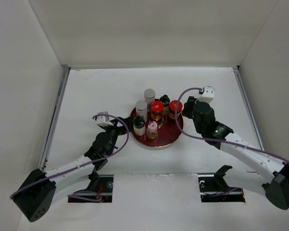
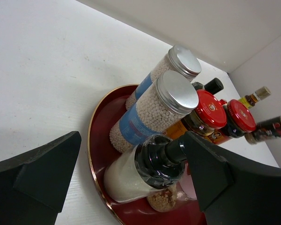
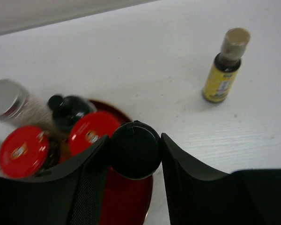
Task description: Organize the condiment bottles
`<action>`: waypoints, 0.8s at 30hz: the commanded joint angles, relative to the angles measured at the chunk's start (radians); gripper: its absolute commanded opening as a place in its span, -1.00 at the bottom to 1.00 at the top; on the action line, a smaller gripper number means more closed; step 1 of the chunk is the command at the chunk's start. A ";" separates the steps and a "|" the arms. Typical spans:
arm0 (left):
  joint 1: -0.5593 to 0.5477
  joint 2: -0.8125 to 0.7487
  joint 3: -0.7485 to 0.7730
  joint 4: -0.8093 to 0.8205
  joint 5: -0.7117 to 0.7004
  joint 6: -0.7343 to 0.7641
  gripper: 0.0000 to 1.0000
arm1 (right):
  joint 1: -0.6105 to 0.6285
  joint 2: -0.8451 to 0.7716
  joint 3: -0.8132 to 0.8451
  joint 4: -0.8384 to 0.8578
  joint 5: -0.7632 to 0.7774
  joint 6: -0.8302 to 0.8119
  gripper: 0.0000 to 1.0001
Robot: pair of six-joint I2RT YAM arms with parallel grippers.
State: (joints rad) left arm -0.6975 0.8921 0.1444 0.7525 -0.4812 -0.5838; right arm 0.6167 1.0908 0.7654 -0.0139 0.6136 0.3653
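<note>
Clamping the right gripper (image 3: 134,141) on the black-capped bottle (image 3: 135,152) over the dark red tray (image 3: 129,200) rim beside a red-lidded jar (image 3: 92,132), probably needing a straight, upright lowering without nudging it, while holding the left gripper (image 2: 131,150) wide around the pump-topped bottle (image 2: 150,166).

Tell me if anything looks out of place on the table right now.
One small yellow bottle with a tan cap stands alone on the white table, apart from the round dark red tray where the other bottles are grouped. I see no spill.
</note>
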 commanded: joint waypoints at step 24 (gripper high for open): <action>0.010 -0.026 -0.014 0.047 0.007 -0.010 0.89 | 0.269 0.348 0.069 0.141 -0.028 0.112 -0.19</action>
State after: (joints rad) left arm -0.6941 0.8555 0.1429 0.7532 -0.4816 -0.5842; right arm 0.8757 1.4418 0.7982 0.0475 0.5488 0.4759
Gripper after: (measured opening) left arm 0.943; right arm 0.502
